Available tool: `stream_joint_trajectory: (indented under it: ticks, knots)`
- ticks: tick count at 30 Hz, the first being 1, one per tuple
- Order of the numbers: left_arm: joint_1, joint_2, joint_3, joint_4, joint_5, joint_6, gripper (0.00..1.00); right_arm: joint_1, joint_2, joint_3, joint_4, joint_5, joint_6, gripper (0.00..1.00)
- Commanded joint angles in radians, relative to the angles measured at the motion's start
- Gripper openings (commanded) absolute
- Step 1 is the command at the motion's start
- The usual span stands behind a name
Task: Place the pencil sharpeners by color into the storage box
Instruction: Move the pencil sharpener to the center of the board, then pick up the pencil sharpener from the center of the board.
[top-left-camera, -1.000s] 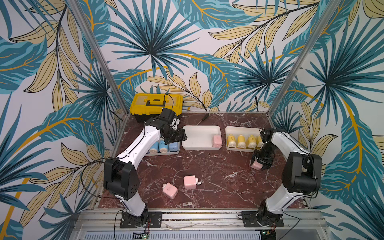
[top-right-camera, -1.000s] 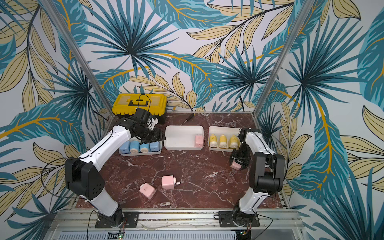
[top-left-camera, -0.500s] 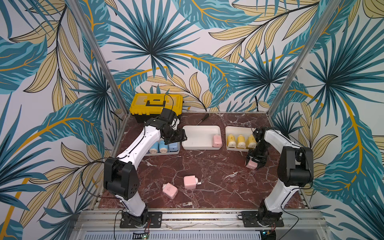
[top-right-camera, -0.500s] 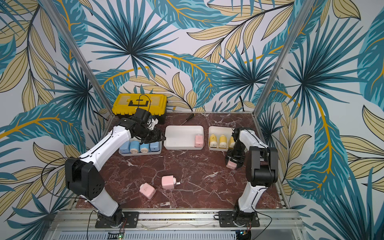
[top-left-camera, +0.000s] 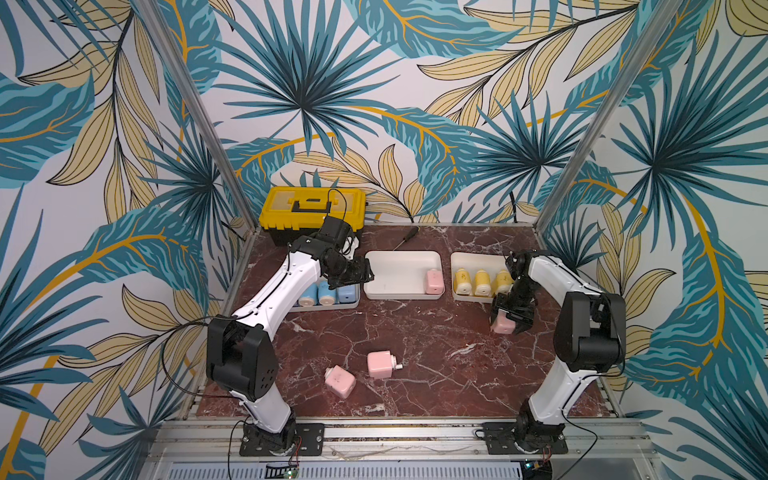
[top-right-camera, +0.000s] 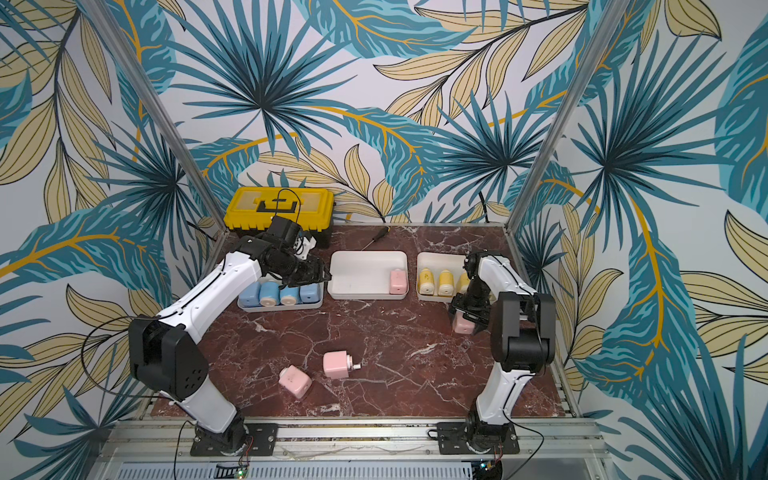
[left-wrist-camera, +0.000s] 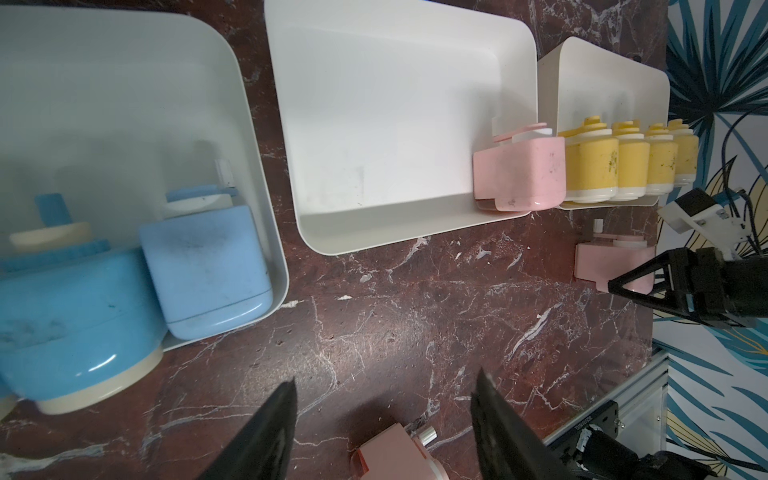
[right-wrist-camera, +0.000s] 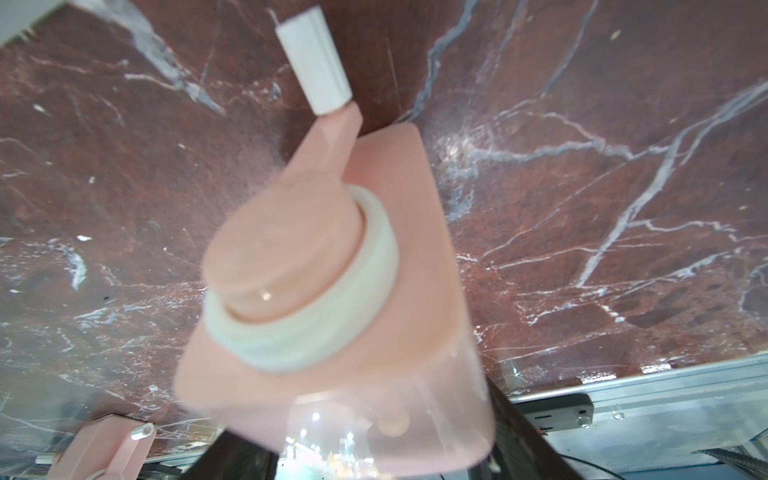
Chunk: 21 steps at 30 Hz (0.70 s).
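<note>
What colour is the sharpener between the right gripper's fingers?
Pale pink sharpener with a white collar and white crank tip, clearest in the right wrist view.

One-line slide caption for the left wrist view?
Open left pincer above marble; blue sharpeners and yellow sharpeners binned, one pink sharpener in the middle bin.

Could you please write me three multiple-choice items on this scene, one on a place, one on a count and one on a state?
1. Where does the screwdriver lie?
A. behind the middle tray
B. inside the blue tray
C. beside the arm bases

2. How many pink sharpeners sit in the middle tray?
A. none
B. one
C. three

3. How is the left tool?
A. shut on a blue sharpener
B. shut on nothing
C. open, holding nothing

Key: 1 A, it lies on the table past the tray's far rim; 2 B, a single pink sharpener stands at one end; 3 C, the left wrist view shows its fingers apart above bare table.
</note>
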Motion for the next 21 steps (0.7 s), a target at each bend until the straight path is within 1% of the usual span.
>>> stream_joint_trajectory:
  ticks: [1, 6, 13, 17, 21]
  knots:
    - [0.006, -0.038, -0.009, 0.002, -0.006, 0.005, 0.68, 0.006, 0.028, 0.044, -0.040, 0.041, -0.046, 0.72]
    - [0.005, -0.044, -0.007, 0.000, -0.006, -0.005, 0.69, 0.006, 0.062, 0.093, -0.051, 0.062, -0.102, 0.73]
    - [0.005, -0.048, -0.010, 0.000, -0.007, -0.010, 0.69, 0.006, 0.104, 0.097, -0.023, 0.047, -0.121, 0.72]
    - [0.006, -0.049, -0.011, 0.001, -0.008, -0.012, 0.68, 0.007, 0.119, 0.086, -0.004, 0.024, -0.119, 0.67]
    - [0.006, -0.055, -0.020, 0.001, -0.007, -0.015, 0.69, 0.007, 0.102, 0.058, 0.014, 0.004, -0.109, 0.62]
